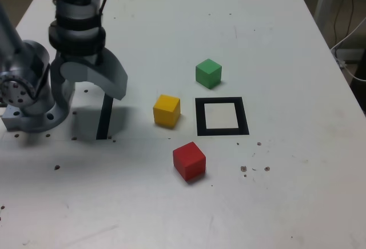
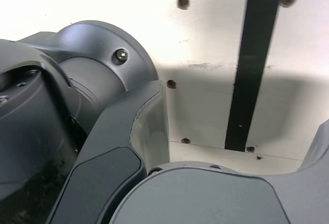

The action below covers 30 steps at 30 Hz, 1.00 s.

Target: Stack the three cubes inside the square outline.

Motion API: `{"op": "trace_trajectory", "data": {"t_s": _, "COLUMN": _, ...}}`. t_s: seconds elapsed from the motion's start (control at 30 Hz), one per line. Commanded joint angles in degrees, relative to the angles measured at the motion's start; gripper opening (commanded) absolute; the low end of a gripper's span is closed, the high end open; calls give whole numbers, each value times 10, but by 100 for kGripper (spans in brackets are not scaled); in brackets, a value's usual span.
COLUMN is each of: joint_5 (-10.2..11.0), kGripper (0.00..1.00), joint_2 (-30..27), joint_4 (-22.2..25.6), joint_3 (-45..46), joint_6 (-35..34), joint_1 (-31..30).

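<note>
In the exterior view the three cubes lie apart on the white table [image 1: 274,203]. The green cube [image 1: 208,73] is just beyond the square outline [image 1: 222,116], the yellow cube [image 1: 166,110] is to its left, and the red cube [image 1: 189,160] is nearer the front. The outline's white centre holds nothing. My gripper [image 1: 86,86] hangs at the exterior view's left, pointing down, well away from every cube. Its jaws stand wide apart and hold nothing. The wrist view shows my gripper [image 2: 239,111] open over bare table, with no cube in sight.
A straight black tape strip [image 1: 104,117] lies under the gripper and also shows as the tape strip [image 2: 252,64] in the wrist view. The arm's grey base [image 1: 28,100] sits at the exterior view's left edge. Cables [image 1: 349,37] hang off the table's right side.
</note>
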Motion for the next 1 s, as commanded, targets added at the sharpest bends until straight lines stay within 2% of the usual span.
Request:
{"op": "trace_trajectory", "data": {"t_s": 0.0, "joint_5": 0, "kGripper": 100, "joint_2": 6, "joint_4": 5, "joint_3": -6, "joint_6": 5, "joint_1": 1}}
{"op": "trace_trajectory", "data": {"t_s": 0.43, "joint_5": -2, "kGripper": 100, "joint_2": 3, "joint_4": 8, "joint_3": -15, "joint_6": 11, "joint_1": -1}}
{"op": "trace_trajectory", "data": {"t_s": 0.67, "joint_5": -10, "kGripper": 100, "joint_2": -1, "joint_4": 17, "joint_3": -37, "joint_6": 8, "joint_1": -24}}
{"op": "trace_trajectory", "data": {"t_s": 0.8, "joint_5": -16, "kGripper": 100, "joint_2": 5, "joint_4": 33, "joint_3": -67, "joint_6": -15, "joint_1": -55}}
{"op": "trace_trajectory", "data": {"t_s": 0.97, "joint_5": -34, "kGripper": 100, "joint_2": 22, "joint_4": 51, "joint_3": -105, "joint_6": -82, "joint_1": -106}}
